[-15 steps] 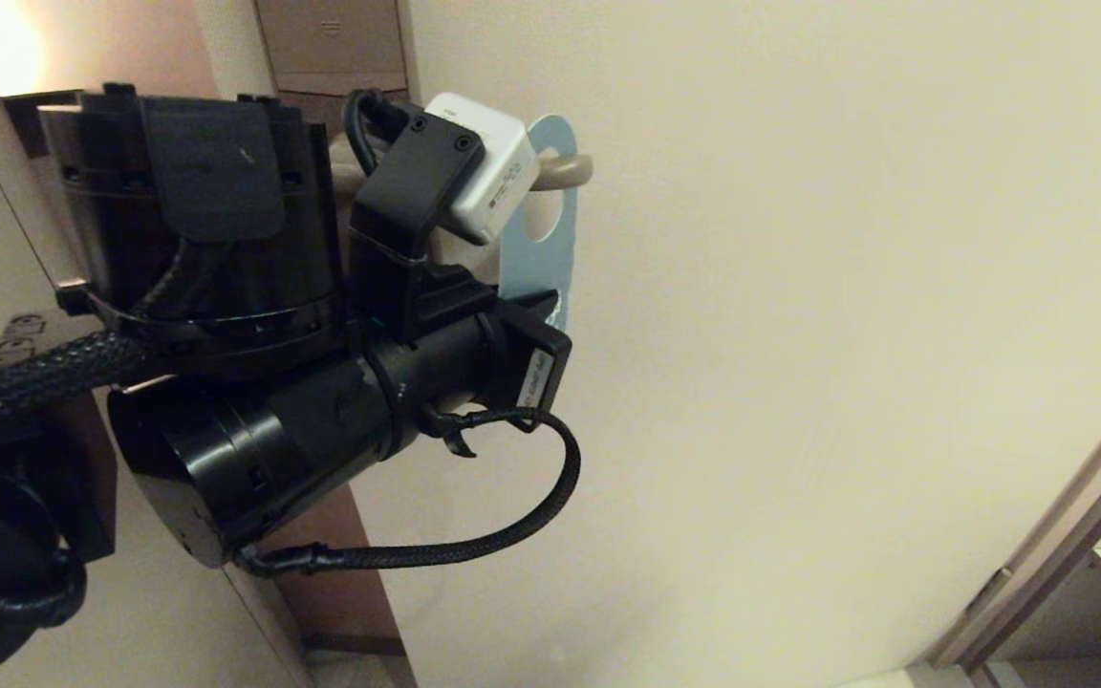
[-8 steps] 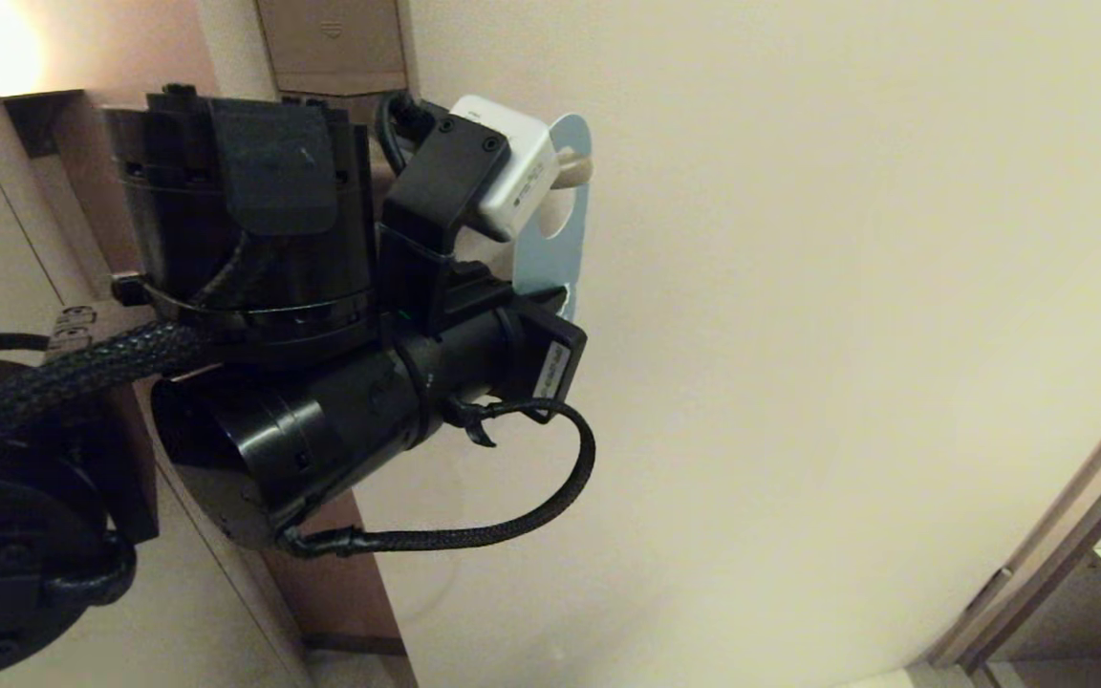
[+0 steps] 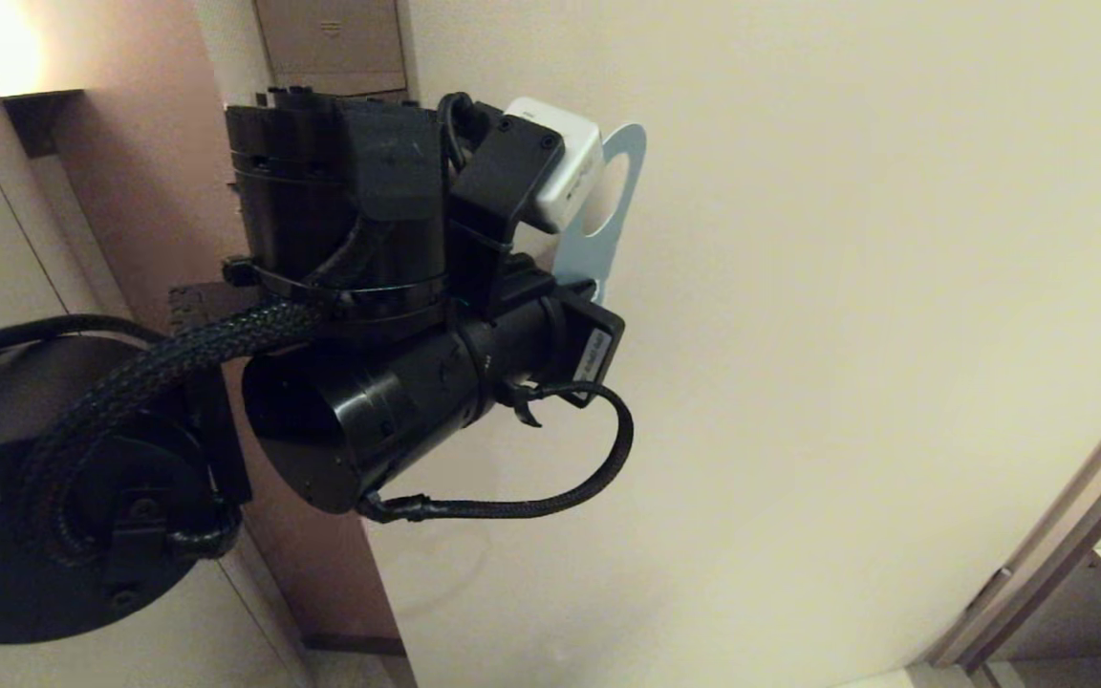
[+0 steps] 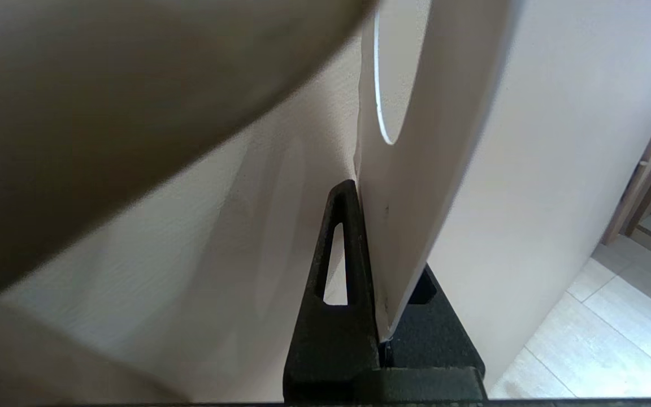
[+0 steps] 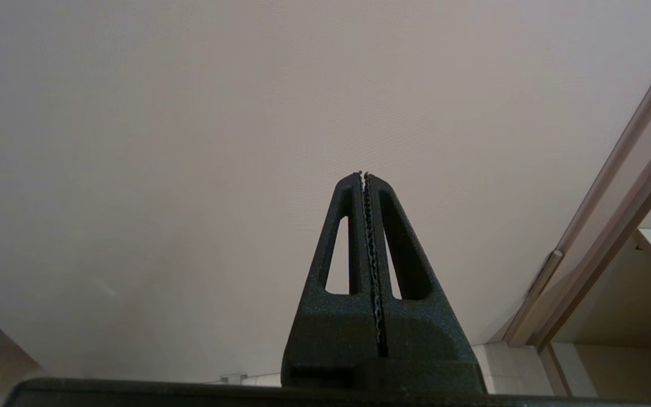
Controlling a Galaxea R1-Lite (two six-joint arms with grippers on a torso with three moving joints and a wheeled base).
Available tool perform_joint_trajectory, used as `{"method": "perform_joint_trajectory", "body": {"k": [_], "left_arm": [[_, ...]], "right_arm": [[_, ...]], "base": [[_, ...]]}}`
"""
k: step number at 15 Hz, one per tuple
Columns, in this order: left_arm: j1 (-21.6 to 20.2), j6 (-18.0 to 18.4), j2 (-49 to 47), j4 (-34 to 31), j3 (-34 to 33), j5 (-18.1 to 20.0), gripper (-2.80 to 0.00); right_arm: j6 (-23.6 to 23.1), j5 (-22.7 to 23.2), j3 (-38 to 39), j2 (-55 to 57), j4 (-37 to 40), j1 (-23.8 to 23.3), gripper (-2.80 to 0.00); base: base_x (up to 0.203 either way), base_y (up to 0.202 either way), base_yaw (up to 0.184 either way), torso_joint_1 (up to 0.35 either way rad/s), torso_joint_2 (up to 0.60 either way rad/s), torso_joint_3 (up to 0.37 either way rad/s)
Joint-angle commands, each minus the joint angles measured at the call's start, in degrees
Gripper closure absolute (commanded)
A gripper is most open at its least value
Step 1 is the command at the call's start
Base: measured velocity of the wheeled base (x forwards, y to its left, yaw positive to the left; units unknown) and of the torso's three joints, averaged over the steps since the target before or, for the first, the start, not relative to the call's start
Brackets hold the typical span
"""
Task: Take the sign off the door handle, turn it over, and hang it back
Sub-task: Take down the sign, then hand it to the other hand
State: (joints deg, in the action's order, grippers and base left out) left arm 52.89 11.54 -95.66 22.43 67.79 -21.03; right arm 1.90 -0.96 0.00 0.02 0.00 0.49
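— Where is the sign (image 3: 619,196) held?
— While its oval hole stands clear of the door (image 3: 847,287), its lower edge is pinched between the jaws of the left gripper (image 4: 379,226) (blue face seen from the head camera).
— And the right gripper (image 5: 364,175)?
— Clenched on nothing, pointed at the door.

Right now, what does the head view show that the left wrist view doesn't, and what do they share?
Only the head view shows the sign's pale blue face, the black left arm with its white wrist camera block, and its braided cable; the end effector's fingers are hidden behind the arm there. Only the left wrist view shows the left end effector shut on the card's lower edge, the white face, and the blurred beige-grey lever door handle close by. Both show the flat rounded card door sign with its oval hole empty, off the handle.
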Motion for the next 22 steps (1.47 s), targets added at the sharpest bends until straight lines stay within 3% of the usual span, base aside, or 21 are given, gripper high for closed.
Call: {"method": "perform_joint_trajectory", "body": {"k": [1, 8, 12, 16, 20, 22], "left_arm": [[0.88, 0.07, -0.75, 0.16, 0.23, -0.15, 0.00], [6.86, -0.04, 1.36, 0.08, -0.22, -0.07, 0.00], [7.07, -0.88, 3.91, -0.05, -1.34, 1.97, 0.00], [4.51, -2.96, 8.68, -1.48, -5.65, 14.34, 0.00], [-1.51, -3.76, 13.96, -1.53, -13.16, 32.57, 0.00], [-2.29, -4.57, 15.45, -1.41, -16.17, 38.54, 0.00]], "right_arm": [[0.03, 0.00, 0.00, -0.02, 0.00, -0.04, 0.00], [0.03, 0.00, 0.00, -0.02, 0.00, 0.04, 0.00], [0.03, 0.00, 0.00, -0.02, 0.00, 0.04, 0.00], [0.03, 0.00, 0.00, -0.02, 0.00, 0.04, 0.00], [0.03, 0.00, 0.00, -0.02, 0.00, 0.04, 0.00], [0.03, 0.00, 0.00, -0.02, 0.00, 0.02, 0.00]], "base": [[0.000, 0.000, 0.000, 0.000, 0.00, 0.000], [0.000, 0.000, 0.000, 0.000, 0.00, 0.000], [0.000, 0.000, 0.000, 0.000, 0.00, 0.000], [0.000, 0.000, 0.000, 0.000, 0.00, 0.000], [0.000, 0.000, 0.000, 0.000, 0.00, 0.000], [0.000, 0.000, 0.000, 0.000, 0.00, 0.000]]}}
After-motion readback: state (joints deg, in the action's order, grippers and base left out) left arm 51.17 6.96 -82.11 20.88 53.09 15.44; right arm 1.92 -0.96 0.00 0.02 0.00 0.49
